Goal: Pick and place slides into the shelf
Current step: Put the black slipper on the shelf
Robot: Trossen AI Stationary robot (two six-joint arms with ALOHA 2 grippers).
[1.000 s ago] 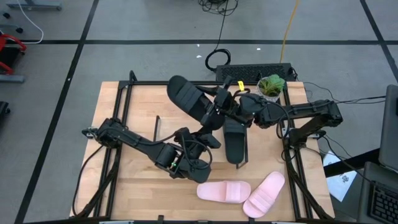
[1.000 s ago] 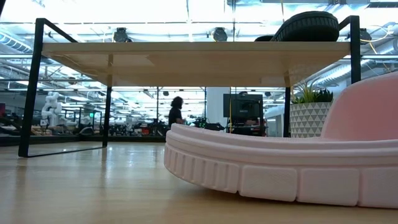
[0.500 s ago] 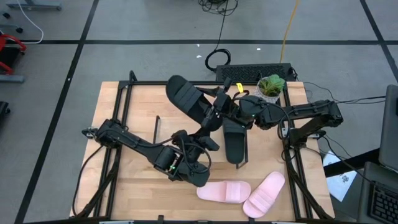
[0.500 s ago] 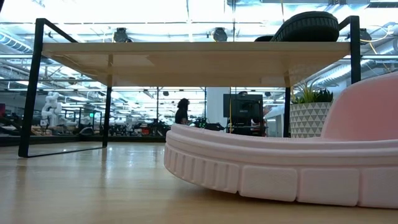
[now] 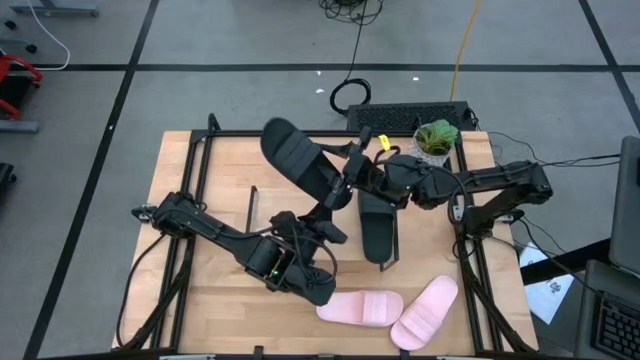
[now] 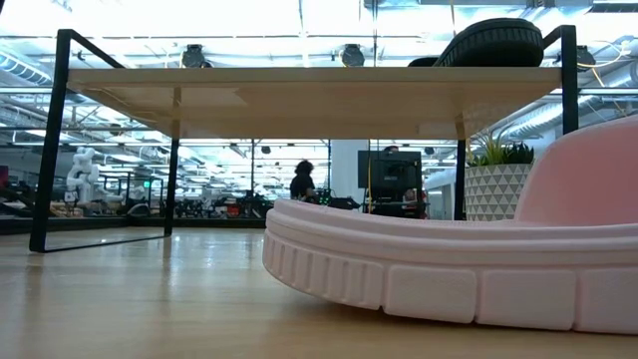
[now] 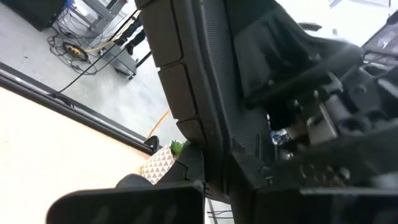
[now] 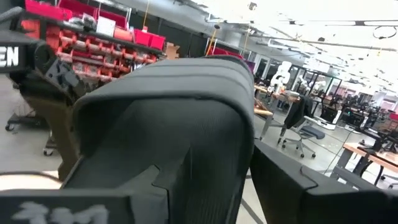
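One black slide (image 5: 300, 160) is up in the air over the table's middle, tilted, toe toward the far left. My right gripper (image 5: 352, 182) is part open and opening at its heel end. My left gripper (image 5: 325, 222) is shut on the near side of that slide; the left wrist view shows the slide's ribbed sole (image 7: 199, 93) close ahead. The second black slide (image 5: 378, 228) lies sole-down on the shelf (image 6: 299, 85), near its right end (image 6: 493, 42). Two pink slides (image 5: 360, 307) (image 5: 425, 312) lie on the table near its near edge; one of them fills the low view (image 6: 449, 269). My left gripper holds the black slide by its heel end (image 5: 342, 188), pinched between the two fingers (image 8: 298, 186), coming level from the table's left. The slide is lifted clear and slants, with its strap (image 8: 174, 106) and toe beyond the fingers.
A small potted plant (image 5: 435, 138) stands at the table's far right corner, with a keyboard (image 5: 410, 115) behind it. Black frame rails (image 5: 470, 250) run along the table's sides. Bare shelf board lies left of the resting slide. A person (image 6: 302, 179) walks in the room behind.
My left gripper has carried the black slide a little toward the table's left, toe leading. My left arm has kept hold of the slide's heel. The person in the background has walked to the right.
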